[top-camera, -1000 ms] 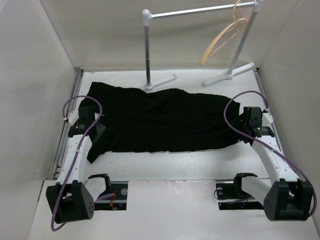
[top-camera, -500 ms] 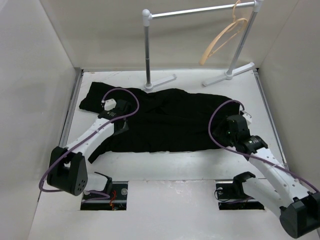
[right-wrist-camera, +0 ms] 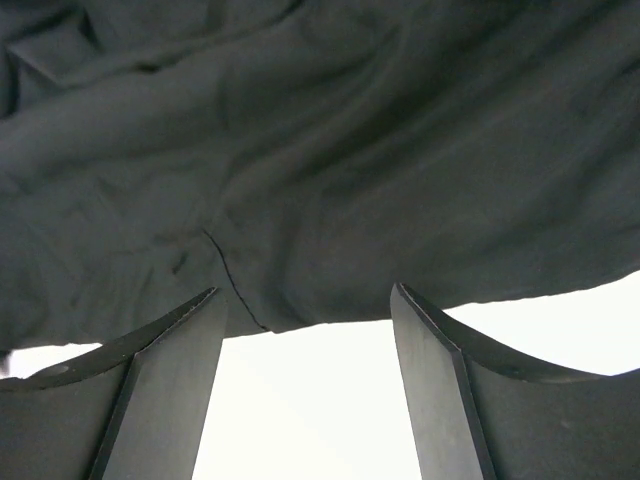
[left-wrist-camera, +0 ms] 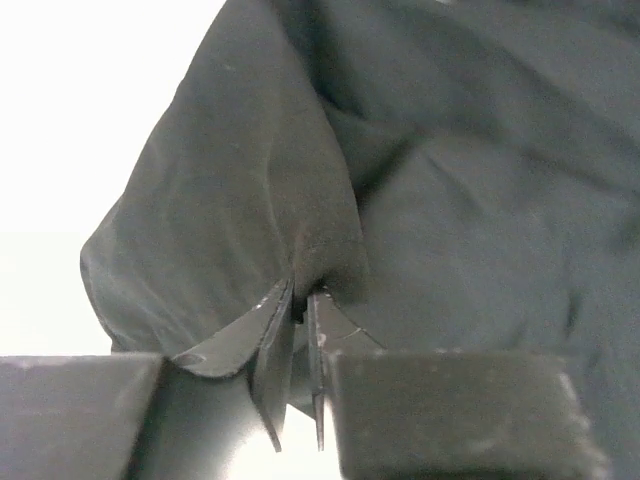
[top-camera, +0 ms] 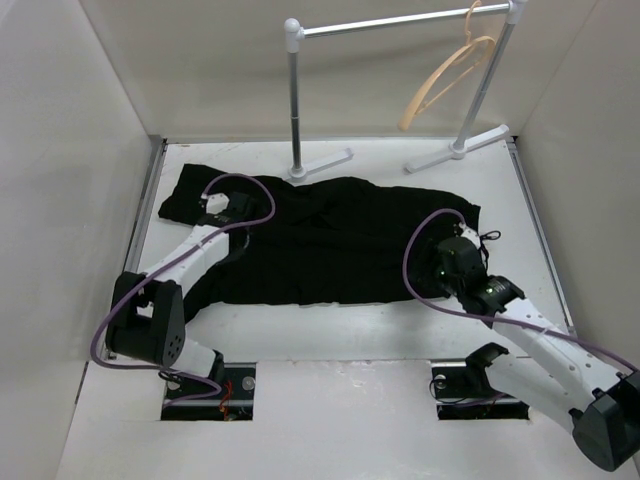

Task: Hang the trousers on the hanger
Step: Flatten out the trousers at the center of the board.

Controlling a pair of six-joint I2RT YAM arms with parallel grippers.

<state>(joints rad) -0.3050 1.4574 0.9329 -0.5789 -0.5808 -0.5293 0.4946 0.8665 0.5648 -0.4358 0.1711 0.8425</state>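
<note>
The black trousers (top-camera: 340,240) lie spread flat across the middle of the table, long side running left to right. My left gripper (top-camera: 238,216) is low over their left part; in the left wrist view (left-wrist-camera: 300,297) its jaws are pinched on a raised fold of the trousers (left-wrist-camera: 250,180). My right gripper (top-camera: 447,262) is over the right end. In the right wrist view (right-wrist-camera: 306,290) it is open, with the trousers' edge (right-wrist-camera: 330,200) and thin drawstring (right-wrist-camera: 226,275) just at the fingertips. The tan wooden hanger (top-camera: 445,80) hangs from the rail at the back right.
The white-and-grey rail stand (top-camera: 295,100) stands at the back, its feet (top-camera: 322,164) close to the trousers' far edge. White walls close the table on the left, right and back. Bare white table (top-camera: 340,330) lies in front of the trousers.
Both arms have swung in from the table's sides onto the trousers. The left gripper has closed on a fold near the left end; the right gripper has moved to the right end's near edge.
</note>
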